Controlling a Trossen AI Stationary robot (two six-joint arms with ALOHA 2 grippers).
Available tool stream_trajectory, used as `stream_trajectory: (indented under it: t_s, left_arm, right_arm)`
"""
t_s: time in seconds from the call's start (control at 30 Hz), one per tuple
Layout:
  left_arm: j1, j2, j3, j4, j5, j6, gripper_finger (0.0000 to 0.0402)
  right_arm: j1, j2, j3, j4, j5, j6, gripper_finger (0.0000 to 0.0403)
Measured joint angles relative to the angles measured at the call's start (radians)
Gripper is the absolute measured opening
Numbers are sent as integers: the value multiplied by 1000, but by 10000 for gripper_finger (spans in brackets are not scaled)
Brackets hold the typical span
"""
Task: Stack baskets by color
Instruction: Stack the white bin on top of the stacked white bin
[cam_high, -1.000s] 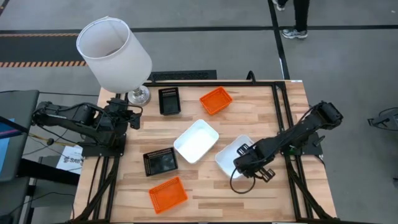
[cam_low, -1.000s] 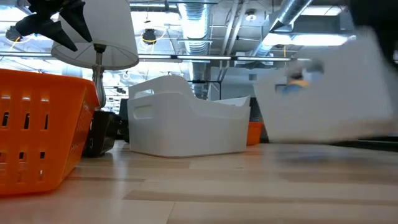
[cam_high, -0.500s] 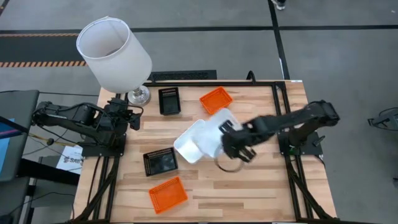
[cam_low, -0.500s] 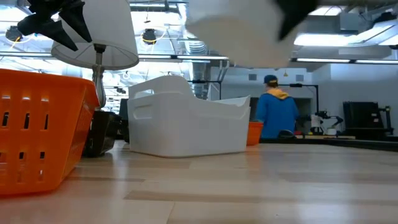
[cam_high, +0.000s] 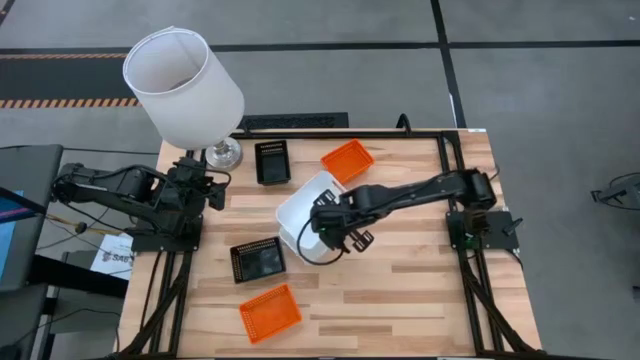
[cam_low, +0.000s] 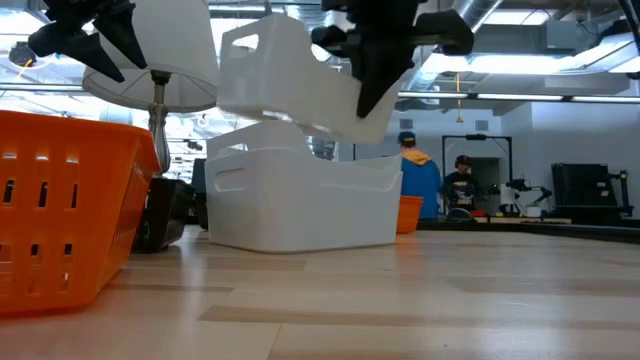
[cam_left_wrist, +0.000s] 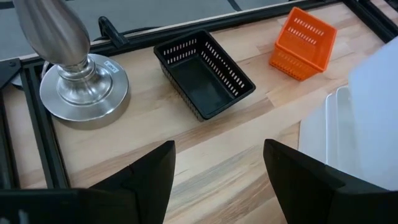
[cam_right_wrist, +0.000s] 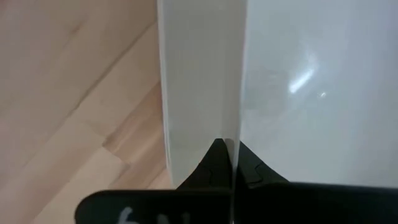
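Note:
My right gripper (cam_high: 335, 226) is shut on a white basket (cam_low: 285, 75) and holds it tilted in the air, just above a second white basket (cam_low: 300, 205) that rests on its base mid-table. Two black baskets (cam_high: 272, 162) (cam_high: 258, 261) and two orange baskets (cam_high: 347, 160) (cam_high: 270, 312) stand on the wood around them. My left gripper (cam_left_wrist: 217, 180) waits open at the table's left edge, beside the lamp's base (cam_left_wrist: 81, 87). My right gripper pinches one wall of the white basket at its rim (cam_right_wrist: 229, 134), one finger inside the basket and one outside. The fingers come from above, pointing steeply down. The basket is lifted clear and tilted, over the other white basket.
A tall lamp with a big white shade (cam_high: 183, 85) stands at the table's far left corner. People stand in the room beyond the table (cam_low: 420, 185). Bare wood lies along the table's right half (cam_high: 420, 270).
My right gripper has carried the white basket from the table's near right up and toward the left, to above the other white basket. It has turned on the way, and the basket now hangs tilted. My left arm kept still.

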Motion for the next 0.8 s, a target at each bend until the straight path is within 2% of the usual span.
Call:
stream_trajectory:
  t_s: [0.3, 0.8]
  left_arm:
    - [0, 0, 0, 1, 1, 11, 233]
    - [0, 0, 0, 2, 2, 10, 233]
  right_arm:
    - [14, 43, 1, -14, -79, 3, 0]
    - [0, 45, -26, 26, -141, 11, 1]
